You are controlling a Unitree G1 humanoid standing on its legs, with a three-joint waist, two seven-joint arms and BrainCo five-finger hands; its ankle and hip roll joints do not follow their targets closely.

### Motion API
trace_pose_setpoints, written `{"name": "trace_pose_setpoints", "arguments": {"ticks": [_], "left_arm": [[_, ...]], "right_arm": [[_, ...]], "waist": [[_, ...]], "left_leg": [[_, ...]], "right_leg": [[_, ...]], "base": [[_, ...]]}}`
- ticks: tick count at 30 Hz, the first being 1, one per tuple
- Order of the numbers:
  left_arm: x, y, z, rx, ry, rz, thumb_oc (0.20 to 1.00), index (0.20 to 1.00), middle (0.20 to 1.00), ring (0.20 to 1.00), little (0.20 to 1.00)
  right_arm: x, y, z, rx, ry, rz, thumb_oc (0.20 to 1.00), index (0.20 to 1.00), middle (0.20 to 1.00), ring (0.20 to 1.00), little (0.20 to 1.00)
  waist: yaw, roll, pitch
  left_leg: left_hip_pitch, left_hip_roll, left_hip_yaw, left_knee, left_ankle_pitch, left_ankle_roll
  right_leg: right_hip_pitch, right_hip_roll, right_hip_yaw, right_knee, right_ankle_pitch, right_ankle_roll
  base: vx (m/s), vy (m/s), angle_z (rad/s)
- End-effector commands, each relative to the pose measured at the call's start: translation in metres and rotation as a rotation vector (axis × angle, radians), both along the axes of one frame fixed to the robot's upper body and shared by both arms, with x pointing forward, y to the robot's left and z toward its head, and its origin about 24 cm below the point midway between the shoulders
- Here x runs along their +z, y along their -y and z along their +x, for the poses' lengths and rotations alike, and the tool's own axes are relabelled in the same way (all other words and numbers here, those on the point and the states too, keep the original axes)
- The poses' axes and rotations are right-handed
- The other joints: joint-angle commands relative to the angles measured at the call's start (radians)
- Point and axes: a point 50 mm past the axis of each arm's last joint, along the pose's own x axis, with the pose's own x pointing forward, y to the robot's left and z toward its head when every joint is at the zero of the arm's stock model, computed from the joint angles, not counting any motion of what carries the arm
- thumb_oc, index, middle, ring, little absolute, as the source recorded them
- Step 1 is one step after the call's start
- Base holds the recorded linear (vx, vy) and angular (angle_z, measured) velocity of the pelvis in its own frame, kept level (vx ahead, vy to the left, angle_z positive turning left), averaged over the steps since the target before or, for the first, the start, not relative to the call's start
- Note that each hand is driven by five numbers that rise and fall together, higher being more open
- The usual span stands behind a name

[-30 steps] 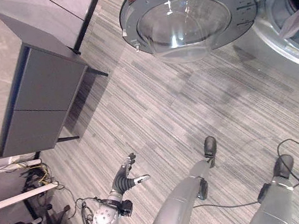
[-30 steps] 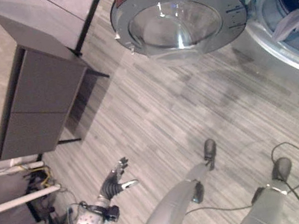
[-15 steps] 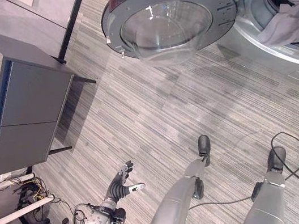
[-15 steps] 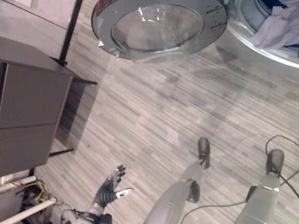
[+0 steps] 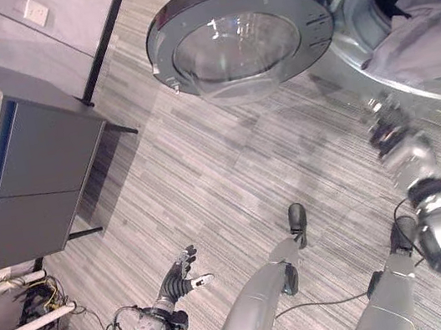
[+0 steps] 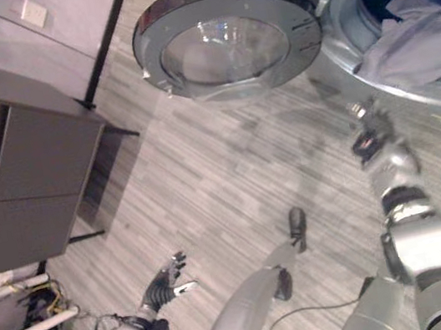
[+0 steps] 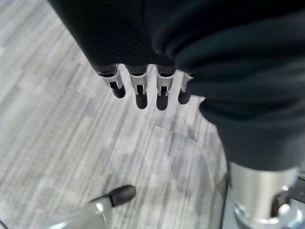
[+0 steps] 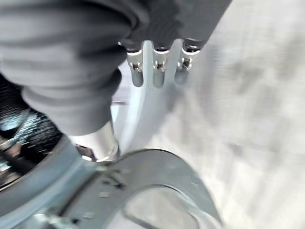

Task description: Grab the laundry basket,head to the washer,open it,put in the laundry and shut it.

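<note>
The washer [image 5: 330, 62] stands at the top right with its round glass door [image 5: 235, 40] swung wide open to the left. Pale grey laundry [image 5: 425, 46] lies bunched in the drum opening. My right hand [image 5: 388, 130] is raised in front of the washer, just below the opening's lower rim and to the right of the door, holding nothing. In the right wrist view its fingers [image 8: 157, 67] are straight, and the door's metal rim [image 8: 157, 167] lies beyond them. My left hand [image 5: 178, 275] hangs low at the lower left with relaxed fingers [image 7: 143, 86] over the striped floor.
A dark low cabinet [image 5: 28, 180] stands against the wall on the left. Loose cables and a white bar [image 5: 24, 308] lie on the floor below it. Grey striped floor [image 5: 230, 172] stretches between the cabinet and the washer.
My right arm has swung down and to the left into sight, so the hand is now in front of the washer below its opening. The left hand has sunk slightly lower.
</note>
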Motion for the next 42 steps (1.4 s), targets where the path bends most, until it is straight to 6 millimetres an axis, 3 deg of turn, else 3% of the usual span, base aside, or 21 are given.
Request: {"name": "trace_pose_setpoints", "arguments": {"ticks": [1,4,6,8,9,10,11,13,16,19,20,21,24,27,32,37,40,41,42], "left_arm": [[0.008,-0.020,0.004,0.058,0.042,0.026,1.000,1.000,1.000,1.000,1.000],[0.008,-0.031,0.001,0.094,0.041,0.040,1.000,1.000,1.000,1.000,1.000],[0.009,-0.032,0.000,0.099,0.042,0.037,1.000,1.000,1.000,1.000,1.000],[0.011,-0.033,0.000,0.092,0.052,0.033,1.000,1.000,1.000,1.000,1.000],[0.012,-0.033,0.001,0.085,0.057,0.047,1.000,1.000,1.000,1.000,1.000],[0.012,-0.032,0.003,0.086,0.060,0.044,1.000,1.000,1.000,1.000,1.000],[0.013,-0.030,0.005,0.080,0.071,0.061,1.000,1.000,1.000,1.000,1.000],[0.014,-0.029,0.007,0.078,0.080,0.068,1.000,1.000,1.000,1.000,1.000],[0.016,-0.030,0.008,0.083,0.089,0.086,1.000,1.000,1.000,1.000,1.000],[0.010,-0.037,0.011,0.114,0.075,0.151,1.000,1.000,1.000,1.000,1.000],[0.007,-0.043,0.011,0.145,0.071,0.211,1.000,1.000,1.000,1.000,1.000],[0.006,-0.045,0.011,0.158,0.064,0.234,1.000,1.000,1.000,1.000,1.000],[-0.005,-0.062,0.003,0.222,0.011,0.336,1.000,1.000,1.000,1.000,1.000],[-0.019,-0.085,-0.010,0.301,-0.083,0.460,1.000,1.000,1.000,1.000,1.000],[-0.020,-0.132,-0.016,0.466,-0.177,0.633,1.000,1.000,1.000,1.000,1.000],[0.021,-0.172,0.009,0.640,-0.056,0.749,1.000,1.000,1.000,1.000,1.000],[0.052,-0.193,0.030,0.690,0.007,0.803,1.000,1.000,1.000,1.000,1.000],[0.052,-0.193,0.030,0.690,0.007,0.803,1.000,1.000,1.000,1.000,1.000],[0.068,-0.199,0.040,0.709,0.060,0.834,1.000,1.000,1.000,1.000,1.000]], "right_arm": [[0.014,0.009,-0.007,-0.001,0.153,0.041,1.000,1.000,1.000,1.000,1.000],[0.002,0.011,-0.015,-0.004,0.126,0.019,1.000,1.000,1.000,1.000,1.000],[0.005,0.018,-0.015,-0.021,0.113,-0.020,1.000,1.000,1.000,1.000,1.000],[0.022,0.038,-0.010,-0.094,0.092,-0.116,1.000,1.000,1.000,1.000,1.000],[0.050,0.067,-0.008,-0.237,0.049,-0.238,1.000,1.000,1.000,1.000,1.000],[0.052,0.068,-0.007,-0.237,0.052,-0.240,1.000,1.000,1.000,1.000,1.000],[0.062,0.089,-0.012,-0.364,-0.040,-0.313,1.000,1.000,1.000,1.000,1.000],[0.062,0.095,-0.015,-0.405,-0.074,-0.315,1.000,1.000,1.000,1.000,1.000],[0.043,0.096,-0.022,-0.394,-0.206,-0.379,1.000,1.000,1.000,1.000,1.000],[-0.023,0.085,-0.049,-0.317,-0.489,-0.447,1.000,1.000,1.000,1.000,1.000],[-0.064,0.074,-0.072,-0.267,-0.639,-0.481,1.000,1.000,1.000,1.000,1.000],[-0.079,0.069,-0.082,-0.238,-0.692,-0.498,1.000,1.000,1.000,1.000,1.000],[-0.138,0.054,-0.142,-0.118,-0.926,-0.532,1.000,1.000,1.000,1.000,1.000],[-0.177,0.040,-0.200,-0.034,-1.096,-0.534,1.000,1.000,1.000,1.000,1.000],[-0.205,0.025,-0.267,0.048,-1.250,-0.495,1.000,1.000,1.000,1.000,1.000],[-0.214,0.021,-0.307,0.055,-1.328,-0.432,1.000,1.000,1.000,1.000,1.000],[-0.213,0.024,-0.309,0.045,-1.325,-0.428,1.000,1.000,1.000,1.000,1.000],[-0.213,0.024,-0.308,0.045,-1.324,-0.428,1.000,1.000,1.000,1.000,1.000],[-0.212,0.025,-0.303,0.052,-1.316,-0.437,1.000,1.000,1.000,1.000,1.000]], "waist": [[-0.021,-0.043,0.078],[-0.034,-0.055,0.086],[-0.031,-0.061,0.083],[-0.025,-0.063,0.083],[-0.015,-0.061,0.081],[-0.016,-0.059,0.084],[-0.010,-0.054,0.077],[-0.006,-0.050,0.073],[0.005,-0.044,0.060],[0.002,-0.065,0.049],[0.001,-0.082,0.041],[0.000,-0.089,0.041],[-0.019,-0.123,0.030],[-0.053,-0.164,0.001],[-0.112,-0.223,-0.090],[-0.156,-0.245,-0.175],[-0.183,-0.246,-0.195],[-0.183,-0.248,-0.197],[-0.188,-0.246,-0.210]], "left_leg": [[-0.093,0.140,-0.049,0.195,-0.156,-0.122],[-0.083,0.146,-0.055,0.178,-0.139,-0.132],[-0.070,0.147,-0.061,0.168,-0.158,-0.143],[-0.075,0.147,-0.062,0.144,-0.140,-0.151],[-0.089,0.147,-0.060,0.108,-0.088,-0.156],[-0.088,0.148,-0.060,0.105,-0.086,-0.156],[-0.076,0.149,-0.067,0.077,-0.069,-0.162],[-0.068,0.150,-0.071,0.067,-0.064,-0.163],[-0.031,0.154,-0.082,0.037,-0.048,-0.170],[0.021,0.174,-0.100,0.032,-0.052,-0.173],[0.058,0.190,-0.107,0.054,-0.073,-0.170],[0.072,0.194,-0.113,0.072,-0.085,-0.165],[0.146,0.212,-0.122,0.147,-0.146,-0.152],[0.221,0.227,-0.131,0.218,-0.206,-0.146],[0.349,0.248,-0.130,0.259,-0.279,-0.141],[0.438,0.238,-0.102,0.255,-0.330,-0.124],[0.470,0.214,-0.075,0.236,-0.346,-0.103],[0.468,0.212,-0.074,0.233,-0.342,-0.102],[0.494,0.204,-0.049,0.185,-0.334,-0.093]], "right_leg": [[0.207,-0.045,-0.037,-0.159,0.048,-0.010],[0.202,-0.039,-0.037,-0.152,0.048,-0.015],[0.208,-0.036,-0.038,-0.155,0.030,-0.011],[0.193,-0.033,-0.038,-0.163,0.035,-0.009],[0.173,-0.030,-0.040,-0.168,0.059,-0.010],[0.172,-0.030,-0.039,-0.167,0.060,-0.010],[0.179,-0.024,-0.040,-0.165,0.053,-0.012],[0.187,-0.022,-0.044,-0.163,0.049,-0.013],[0.223,-0.015,-0.064,-0.153,0.030,-0.020],[0.286,0.007,-0.090,-0.131,-0.012,-0.036],[0.332,0.020,-0.103,-0.122,-0.036,-0.045],[0.347,0.023,-0.103,-0.113,-0.046,-0.049],[0.431,0.034,-0.116,-0.082,-0.089,-0.058],[0.513,0.049,-0.113,-0.064,-0.118,-0.061],[0.644,0.049,-0.109,-0.075,-0.119,-0.050],[0.695,0.026,-0.072,-0.089,-0.077,-0.030],[0.682,0.003,-0.036,-0.094,0.017,-0.013],[0.678,0.002,-0.034,-0.095,0.019,-0.012],[0.651,-0.003,-0.009,-0.109,0.132,-0.003]], "base": [[-0.05,-0.066,-0.19],[-0.02,-0.066,-0.11],[0.04,-0.058,-0.04],[-0.06,-0.015,-0.03],[-0.10,-0.021,-0.10],[-0.09,-0.031,-0.09],[0.00,0.000,0.00],[0.02,-0.032,0.10],[0.01,-0.063,0.27],[0.00,-0.120,0.31],[0.02,-0.100,0.25],[0.04,-0.103,0.23],[0.08,-0.067,0.07],[0.12,-0.063,-0.18],[0.20,-0.011,-0.16],[0.17,0.099,-0.21],[0.04,0.119,-0.27],[0.00,0.103,-0.23],[-0.02,0.085,-0.32]]}}
